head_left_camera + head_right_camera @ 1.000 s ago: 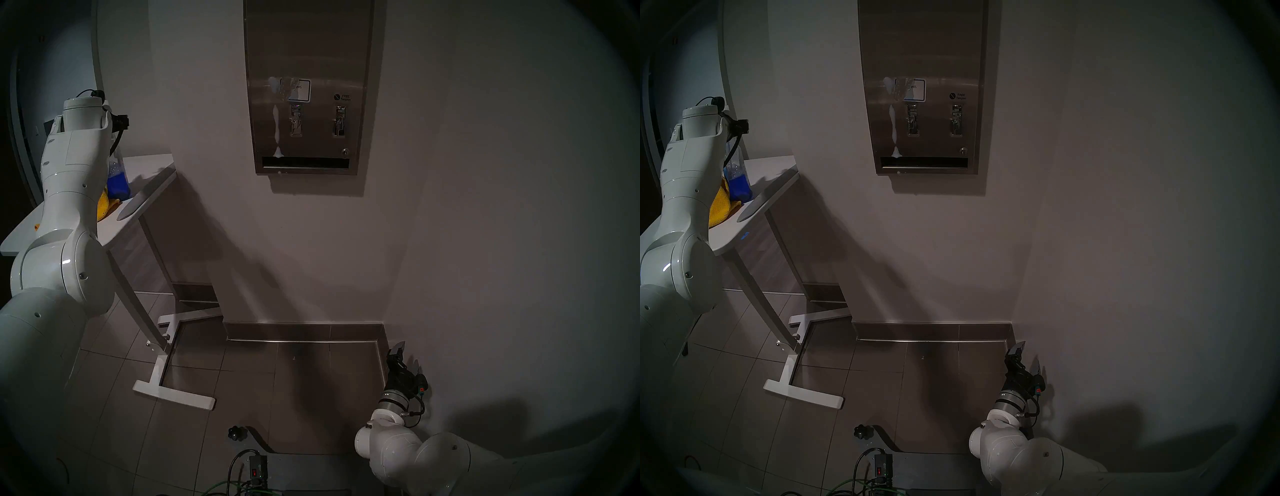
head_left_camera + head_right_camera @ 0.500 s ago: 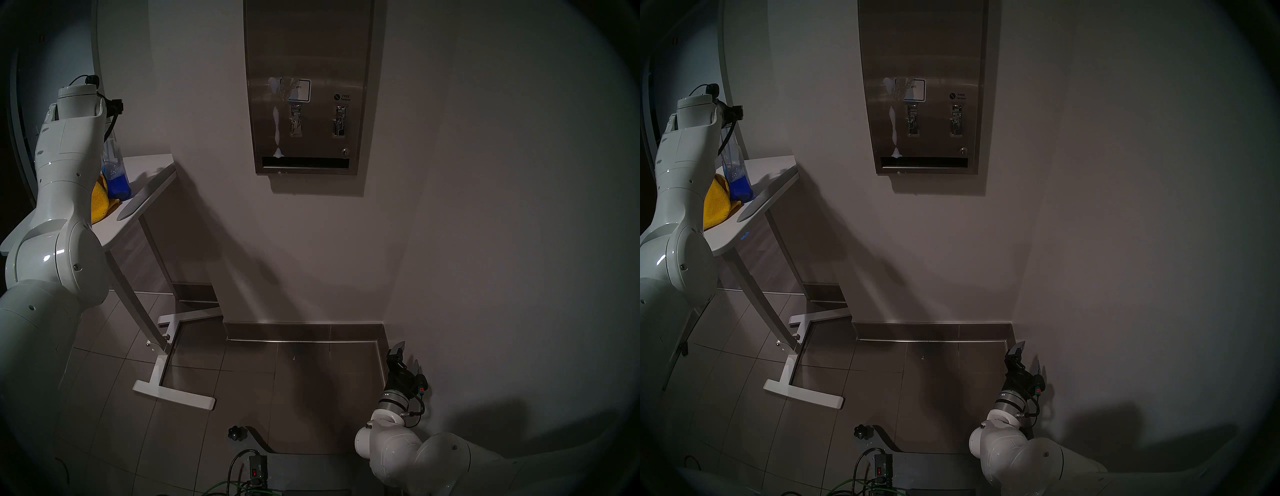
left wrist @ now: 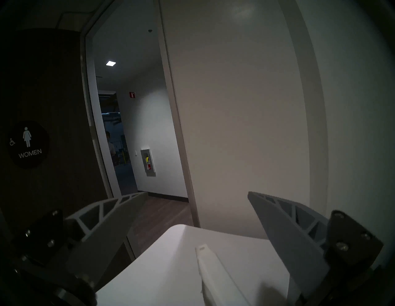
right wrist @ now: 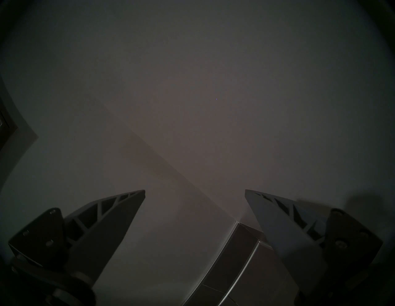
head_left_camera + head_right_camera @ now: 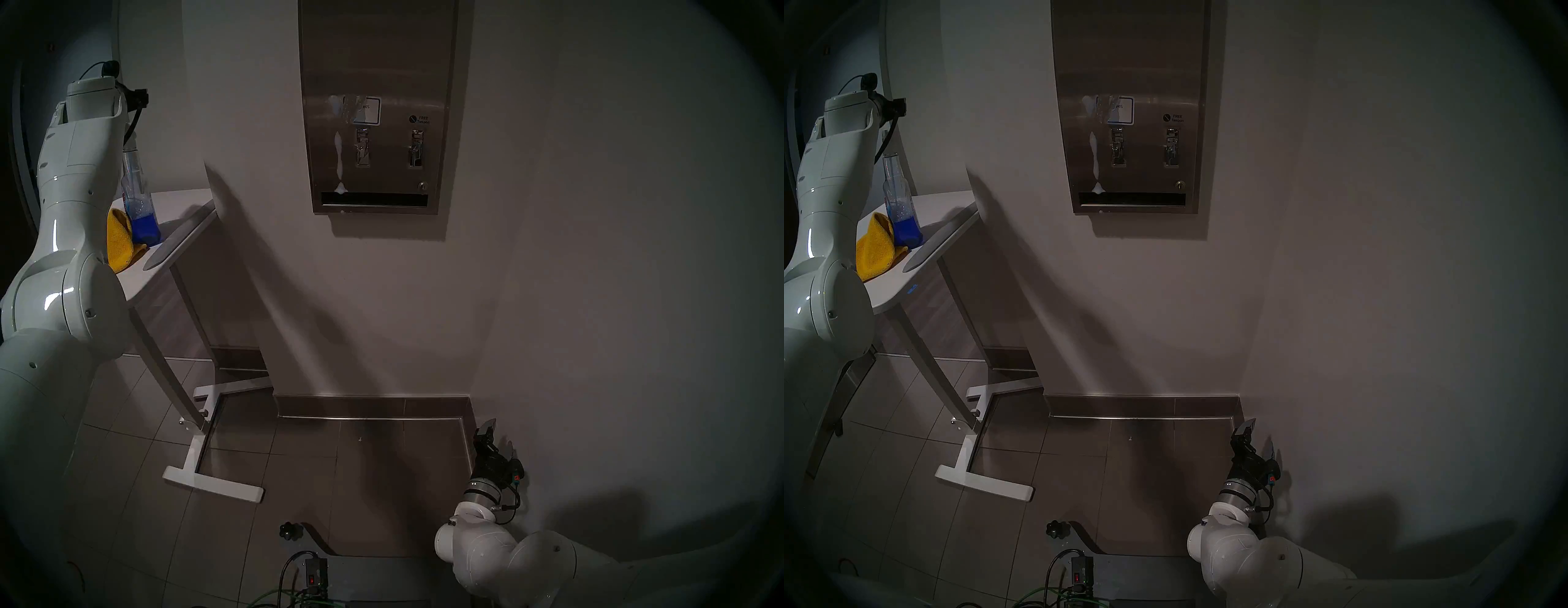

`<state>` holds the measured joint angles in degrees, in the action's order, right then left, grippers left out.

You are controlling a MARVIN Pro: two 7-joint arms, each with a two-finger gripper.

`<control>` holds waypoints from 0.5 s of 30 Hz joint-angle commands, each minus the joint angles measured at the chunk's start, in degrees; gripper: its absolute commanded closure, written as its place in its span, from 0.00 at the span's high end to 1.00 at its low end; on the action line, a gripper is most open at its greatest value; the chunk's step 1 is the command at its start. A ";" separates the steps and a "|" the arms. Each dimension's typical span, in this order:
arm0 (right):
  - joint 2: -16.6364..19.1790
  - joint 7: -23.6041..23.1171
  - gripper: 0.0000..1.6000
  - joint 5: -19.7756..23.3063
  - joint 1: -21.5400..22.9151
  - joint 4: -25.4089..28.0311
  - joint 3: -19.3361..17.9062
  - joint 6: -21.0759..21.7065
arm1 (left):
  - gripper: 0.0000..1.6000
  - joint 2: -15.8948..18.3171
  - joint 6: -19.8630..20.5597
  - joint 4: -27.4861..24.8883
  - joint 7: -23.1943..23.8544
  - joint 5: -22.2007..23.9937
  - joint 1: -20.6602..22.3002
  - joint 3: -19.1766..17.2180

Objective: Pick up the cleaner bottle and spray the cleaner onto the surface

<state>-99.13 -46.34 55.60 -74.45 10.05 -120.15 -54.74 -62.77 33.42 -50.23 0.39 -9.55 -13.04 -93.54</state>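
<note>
Cleaner bottle (image 5: 138, 199) stands upright on the white table (image 5: 178, 204), touching a yellow cloth (image 5: 121, 240). Clear, smooth plastic, a third full: likely light and slippery; grasp the neck. Left gripper (image 3: 195, 193) hovers above it, spread wide, empty.

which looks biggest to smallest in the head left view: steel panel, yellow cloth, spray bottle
1. steel panel, by far the largest.
2. spray bottle.
3. yellow cloth, partly hidden by the left arm, so its rank under the bottle is unsure.
</note>
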 commanded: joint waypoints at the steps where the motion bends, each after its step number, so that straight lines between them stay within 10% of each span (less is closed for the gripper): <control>1: -0.01 -0.87 1.00 -0.15 0.65 0.88 0.16 -0.26 | 1.00 -1.19 -2.12 -2.28 0.32 0.33 5.54 0.72; 15: -0.07 -1.69 1.00 -0.19 0.81 1.35 0.24 -0.26 | 1.00 -4.31 -3.55 -2.13 1.73 1.41 7.86 2.50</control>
<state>-99.13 -46.86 55.60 -74.45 10.20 -120.11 -54.74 -65.60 31.63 -50.72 1.79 -8.61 -9.77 -91.49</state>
